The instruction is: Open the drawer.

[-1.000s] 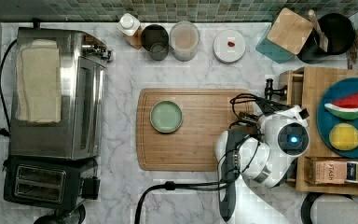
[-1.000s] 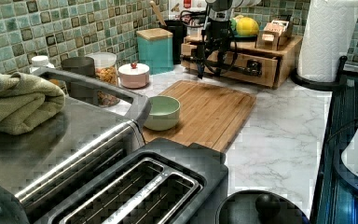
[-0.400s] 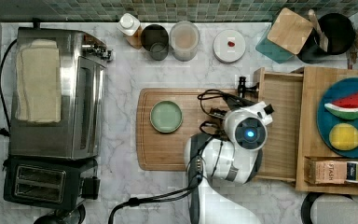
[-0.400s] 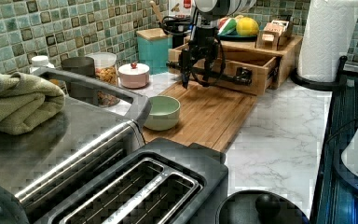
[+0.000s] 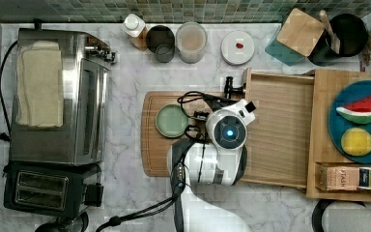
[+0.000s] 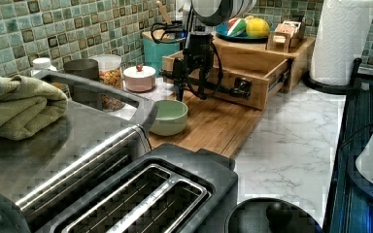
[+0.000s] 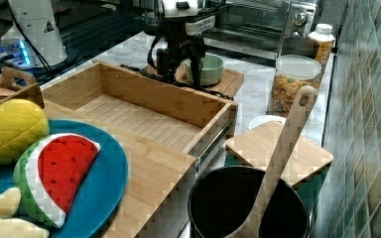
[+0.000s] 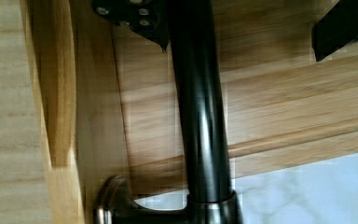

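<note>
In the top view, the drawer (image 5: 278,128) stood pulled far out from its box, toward 9 o'clock, over the cutting board (image 5: 149,145). The arm hid most of the handle.

In the left view, the gripper (image 6: 190,73) hung down at the black bar handle (image 6: 223,88) to pull it.

In the right view, the drawer's front wall hid only part of the bar.

In the wrist view, the bar ran between the jaws, one at each side. I could not tell whether they pinched it.

A green bowl (image 5: 172,121) sits on the cutting board (image 5: 152,150) just beside the gripper (image 6: 190,80); a toaster (image 5: 46,192) stands well apart.
</note>
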Robot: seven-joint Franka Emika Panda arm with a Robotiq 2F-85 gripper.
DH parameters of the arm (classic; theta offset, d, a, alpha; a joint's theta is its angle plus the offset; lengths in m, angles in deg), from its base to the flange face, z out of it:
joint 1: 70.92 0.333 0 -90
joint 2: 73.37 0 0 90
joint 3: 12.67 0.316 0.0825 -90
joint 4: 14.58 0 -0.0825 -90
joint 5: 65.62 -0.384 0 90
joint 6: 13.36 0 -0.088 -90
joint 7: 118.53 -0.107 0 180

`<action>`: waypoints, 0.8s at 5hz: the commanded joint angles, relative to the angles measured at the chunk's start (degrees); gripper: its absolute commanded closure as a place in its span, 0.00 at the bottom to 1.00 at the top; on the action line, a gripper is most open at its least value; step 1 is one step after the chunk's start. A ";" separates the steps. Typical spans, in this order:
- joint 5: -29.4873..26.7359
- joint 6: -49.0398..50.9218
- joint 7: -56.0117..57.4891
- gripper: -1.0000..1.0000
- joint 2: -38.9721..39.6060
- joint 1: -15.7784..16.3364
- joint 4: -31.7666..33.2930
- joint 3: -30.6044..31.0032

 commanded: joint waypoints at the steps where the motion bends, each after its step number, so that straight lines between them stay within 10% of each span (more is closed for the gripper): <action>1: -3.93 5.99 -10.06 0.00 -0.51 9.27 -2.41 5.32; 4: -3.81 5.98 -10.14 0.00 -0.51 8.98 -2.40 5.60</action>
